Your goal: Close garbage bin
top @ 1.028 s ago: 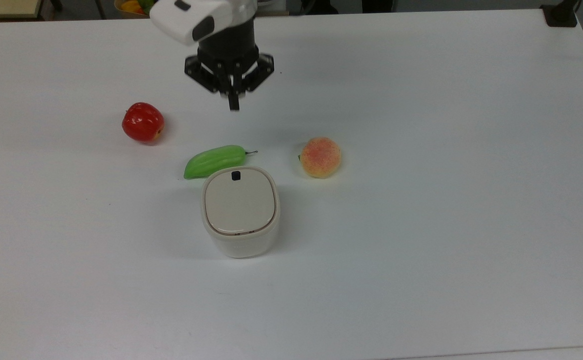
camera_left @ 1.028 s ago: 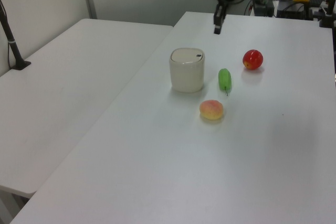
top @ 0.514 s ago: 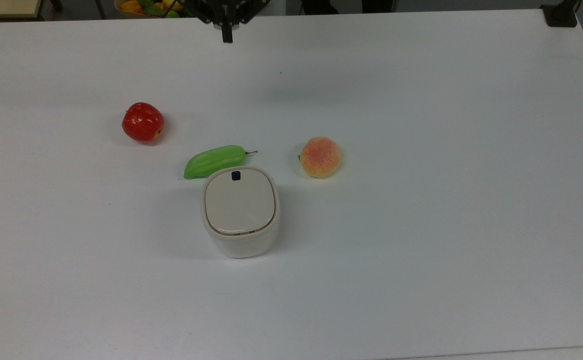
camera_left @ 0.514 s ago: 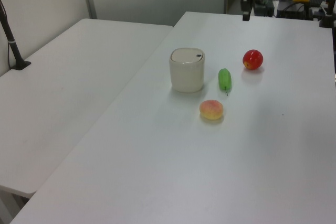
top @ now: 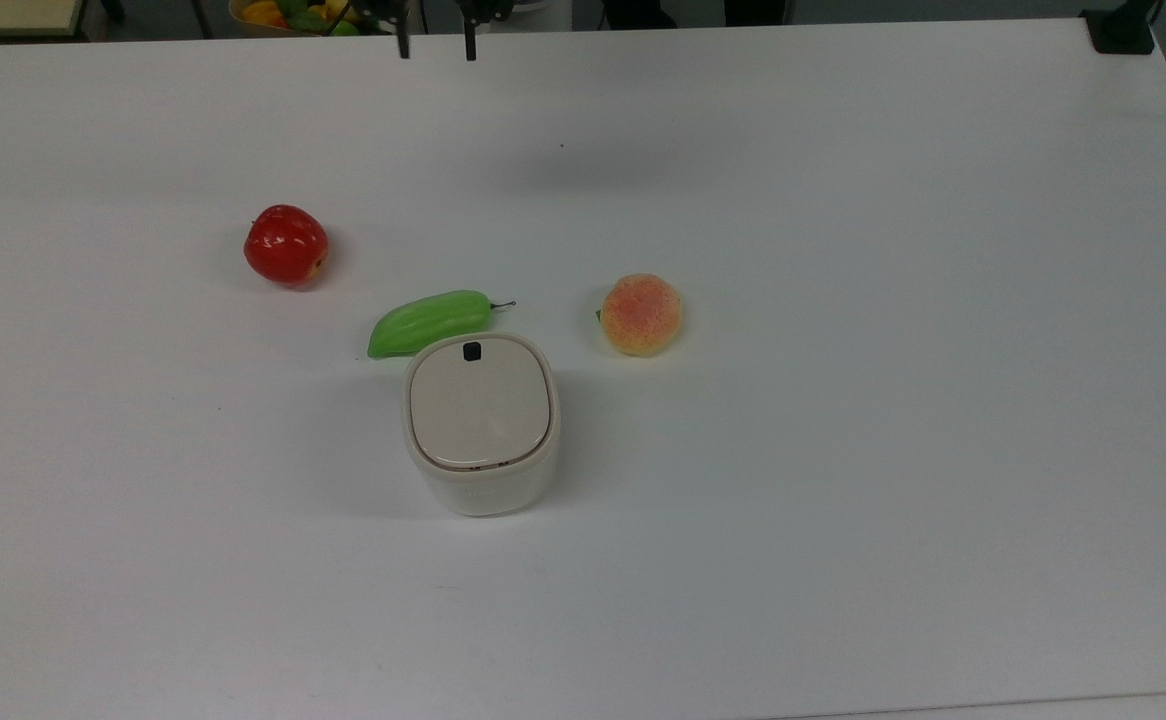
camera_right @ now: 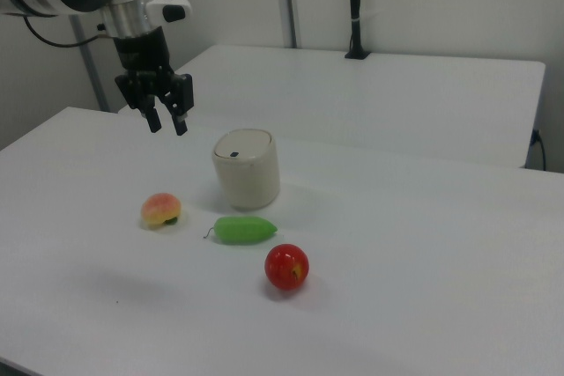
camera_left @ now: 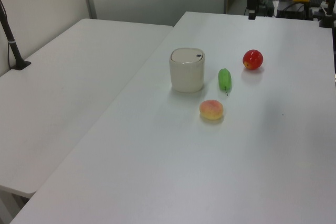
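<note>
The garbage bin [top: 481, 424] is a cream-white rounded-square tub near the table's middle, also seen as the garbage bin [camera_left: 187, 70] and the garbage bin [camera_right: 247, 167]. Its beige lid lies flat and shut on top, with a small black latch [top: 471, 351] at the far edge in the top view. My gripper [top: 435, 47] hangs high at the top view's upper edge, far from the bin, fingers apart and empty. In the right view the gripper [camera_right: 166, 123] hovers up and to the left of the bin.
A green cucumber-like vegetable [top: 429, 322] lies right beside the bin. A red apple [top: 286, 245] and a peach [top: 641, 314] sit on the white table [top: 843, 450]. A second white table [camera_left: 68, 77] adjoins in the left view. A fruit bowl [top: 278, 12] stands past the far edge.
The arm has lifted and pulled back from over the table toward the top view's upper edge. Its fingers, together earlier, now stand apart. The bin and fruits have not moved.
</note>
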